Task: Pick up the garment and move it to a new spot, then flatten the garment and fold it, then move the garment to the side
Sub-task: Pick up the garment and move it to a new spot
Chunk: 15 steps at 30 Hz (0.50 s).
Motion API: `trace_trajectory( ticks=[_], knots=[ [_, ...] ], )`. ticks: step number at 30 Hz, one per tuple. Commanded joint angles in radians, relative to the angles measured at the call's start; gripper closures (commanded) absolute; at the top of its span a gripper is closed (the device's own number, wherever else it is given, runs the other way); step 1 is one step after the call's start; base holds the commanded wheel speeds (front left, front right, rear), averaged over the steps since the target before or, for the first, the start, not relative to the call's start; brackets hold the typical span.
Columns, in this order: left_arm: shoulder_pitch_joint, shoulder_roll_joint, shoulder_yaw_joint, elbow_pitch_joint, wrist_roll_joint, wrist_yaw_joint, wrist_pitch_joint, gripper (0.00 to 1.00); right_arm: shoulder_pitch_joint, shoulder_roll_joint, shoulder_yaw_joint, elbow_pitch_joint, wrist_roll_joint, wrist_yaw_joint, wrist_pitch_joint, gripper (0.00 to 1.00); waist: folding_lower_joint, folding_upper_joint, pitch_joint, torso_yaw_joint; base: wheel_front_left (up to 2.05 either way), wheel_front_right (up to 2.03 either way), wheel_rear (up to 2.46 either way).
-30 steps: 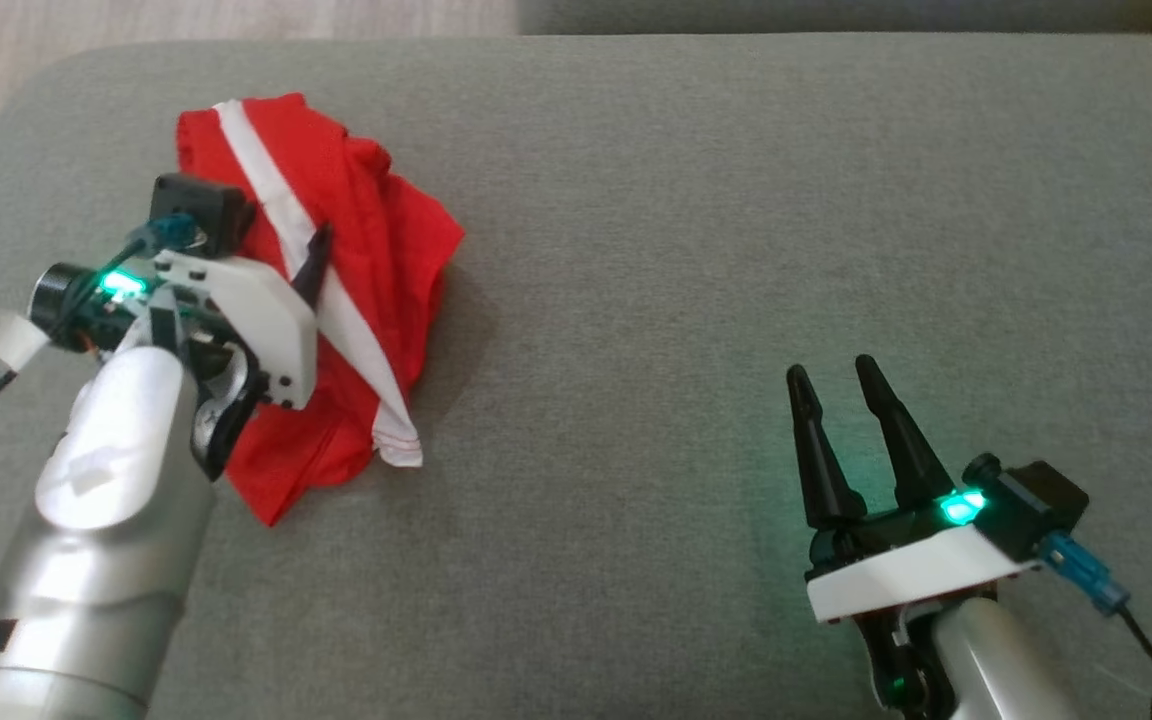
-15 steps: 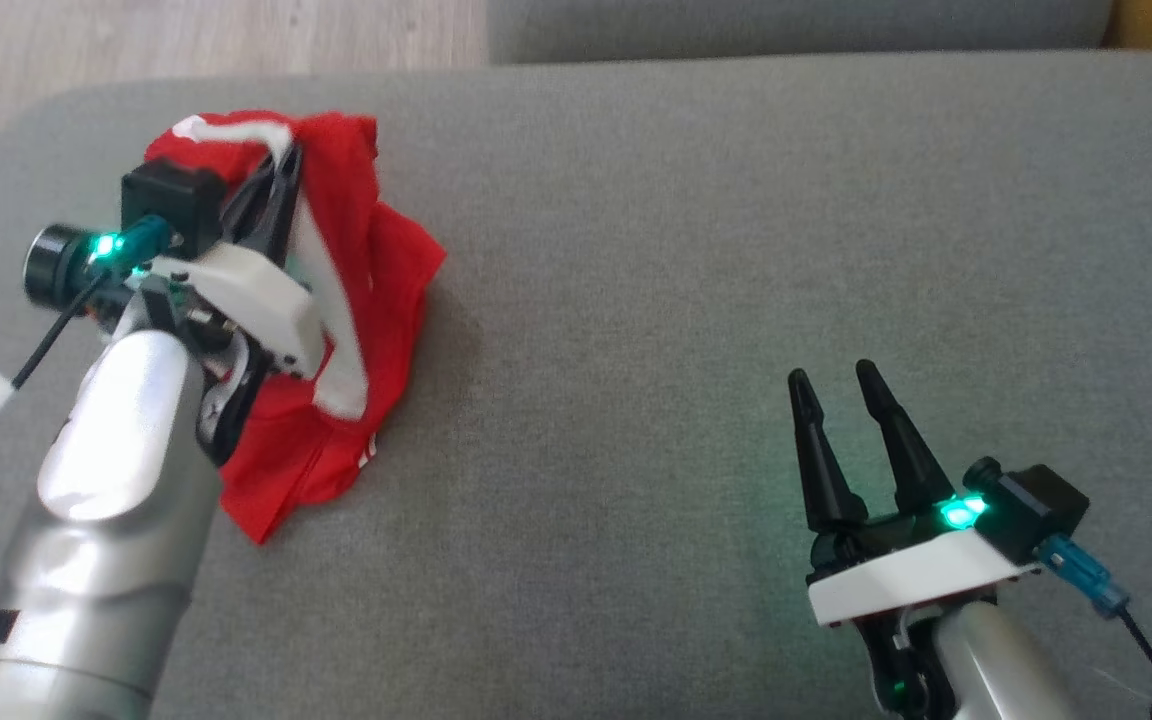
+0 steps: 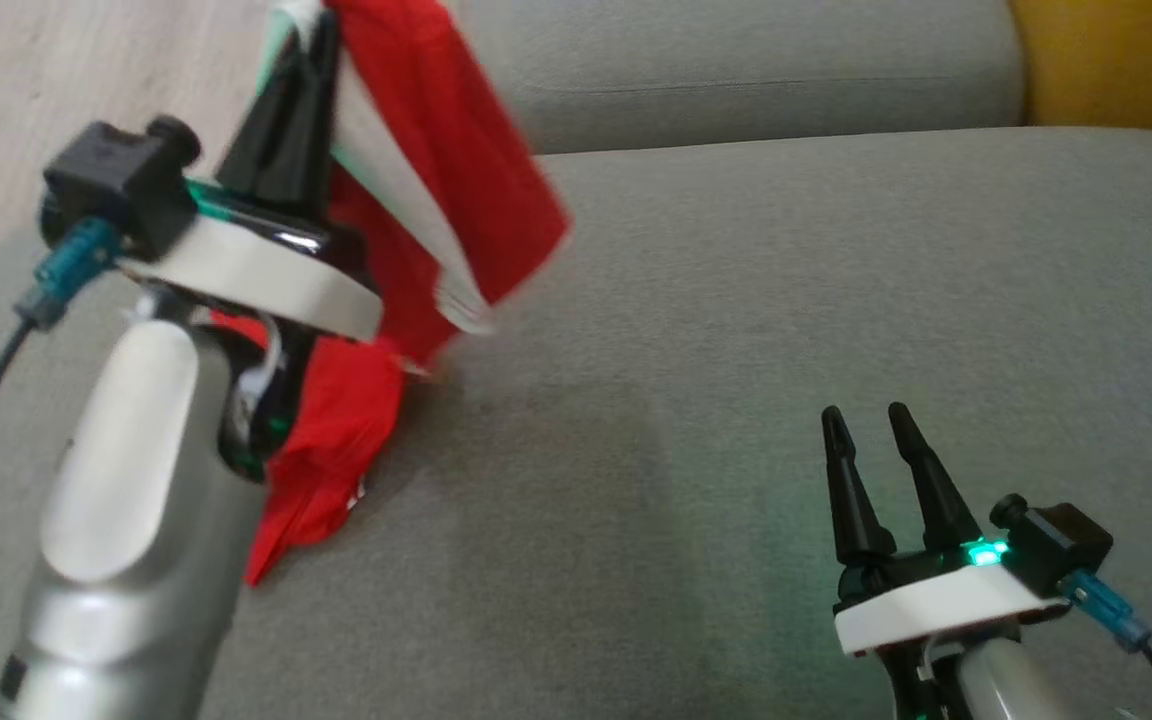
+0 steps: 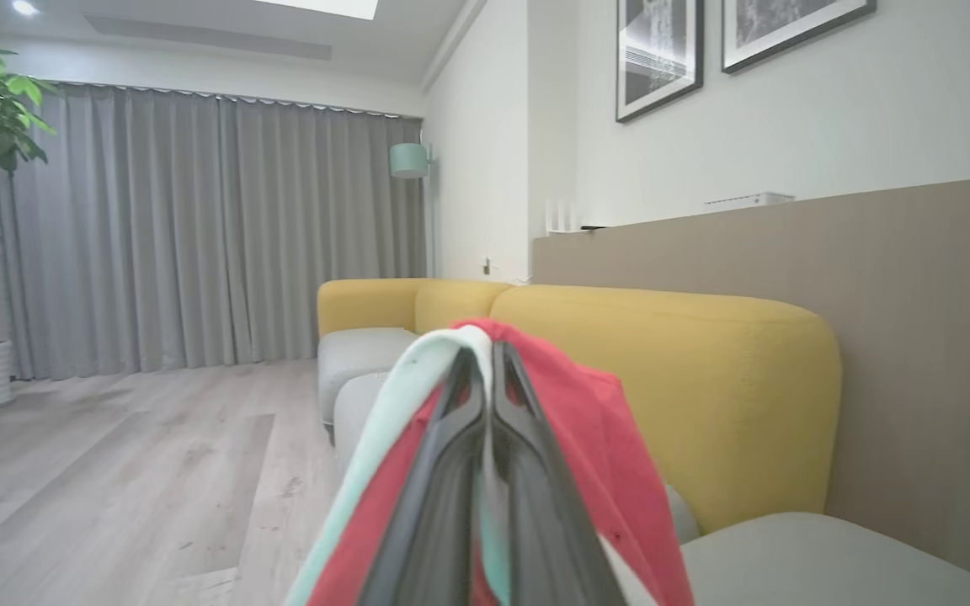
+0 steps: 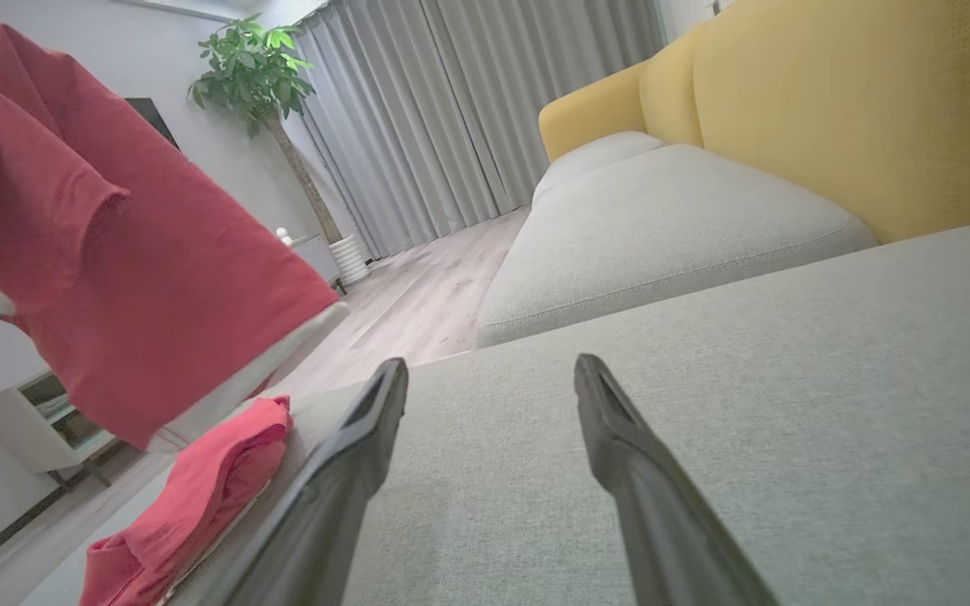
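Note:
The garment (image 3: 456, 170) is red cloth with a white stripe. My left gripper (image 3: 311, 30) is shut on its upper fold and holds it raised at the upper left, so the cloth drapes down to the right. The lower end (image 3: 321, 480) still trails onto the grey sofa cushion (image 3: 736, 320). In the left wrist view the closed fingers (image 4: 485, 471) pinch the red and white fabric (image 4: 586, 421). From the right wrist the hanging garment (image 5: 114, 252) shows at left, its lower end (image 5: 190, 497) on the cushion. My right gripper (image 3: 871, 420) rests open at the lower right, nothing between its fingers (image 5: 367, 438).
A wooden floor (image 3: 86, 80) lies past the cushion's left edge. A second grey cushion (image 3: 736, 60) sits behind, with a yellow sofa back (image 3: 1116, 60) at the far right. The cushion's middle and right stretch out bare.
My left gripper closed on the garment and lifted it up off the cushion, dragging the cloth with it. The head camera tilted up. My right gripper moved a little and stayed open.

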Motion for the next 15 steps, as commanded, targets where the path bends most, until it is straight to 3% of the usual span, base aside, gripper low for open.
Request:
trace_trajectory(
  ticks=[1, 7, 15],
  knots=[
    [-0.017, 0.018, 0.022, -0.08, -0.007, 0.012, 0.022, 1.0, -0.029, -0.004, 0.017, -0.039, 0.008, -0.001, -0.011, 0.0, 0.0002, 0.0, -0.008, -0.029, 0.0, 0.0, 0.0],
    [0.034, -0.013, -0.021, -0.165, -0.012, 0.031, 0.061, 1.0, -0.043, -0.004, 0.016, -0.055, 0.013, -0.001, -0.011, 0.0, 0.0002, 0.0, 0.003, -0.098, 0.0, 0.0, 0.0],
    [0.032, -0.049, -0.076, -0.193, 0.006, 0.049, 0.082, 1.0, -0.1, -0.004, 0.041, -0.099, 0.031, -0.001, -0.011, 0.0, 0.0002, 0.0, 0.083, -0.265, 0.0, 0.0, 0.0]
  ],
)
